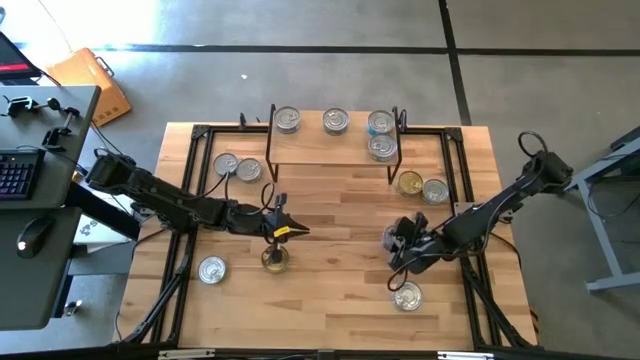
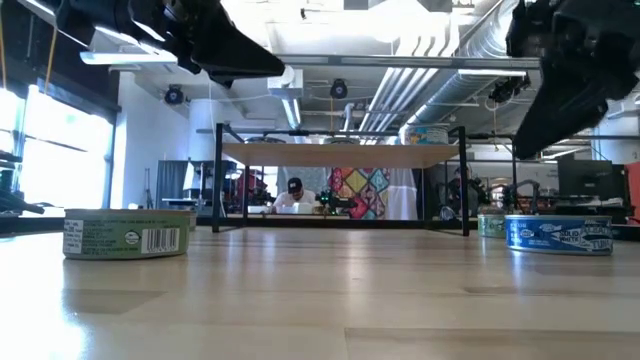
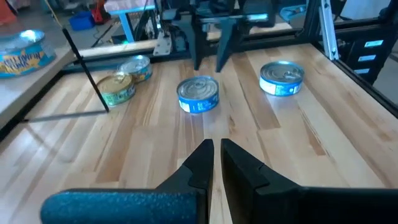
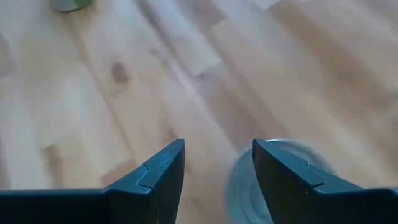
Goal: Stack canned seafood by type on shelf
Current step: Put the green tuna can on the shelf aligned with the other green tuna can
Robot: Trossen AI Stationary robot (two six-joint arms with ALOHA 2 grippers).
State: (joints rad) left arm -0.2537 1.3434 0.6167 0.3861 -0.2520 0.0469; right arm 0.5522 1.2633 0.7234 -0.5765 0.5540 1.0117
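Observation:
The shelf [image 1: 335,150] stands at the table's far middle, with several silver-lidded tins on it, such as one at its left end [image 1: 287,120]. More tins lie flat on the table: two left of the shelf [image 1: 237,168], a gold-lidded and a silver one right of it [image 1: 421,187], one at the near left [image 1: 211,269], and two blue-labelled ones [image 3: 198,94] [image 3: 281,78] at the right. My left gripper [image 3: 214,152] is shut and empty above the table's middle. My right gripper [image 4: 217,162] is open, raised over a blurred tin [image 4: 258,186].
A black metal frame [image 1: 190,190] runs along the table's edges. The middle and near middle of the table top [image 1: 335,290] are bare wood. A desk with a keyboard [image 1: 15,170] stands beyond the table's left edge. A person sits in the room behind the shelf [image 2: 293,195].

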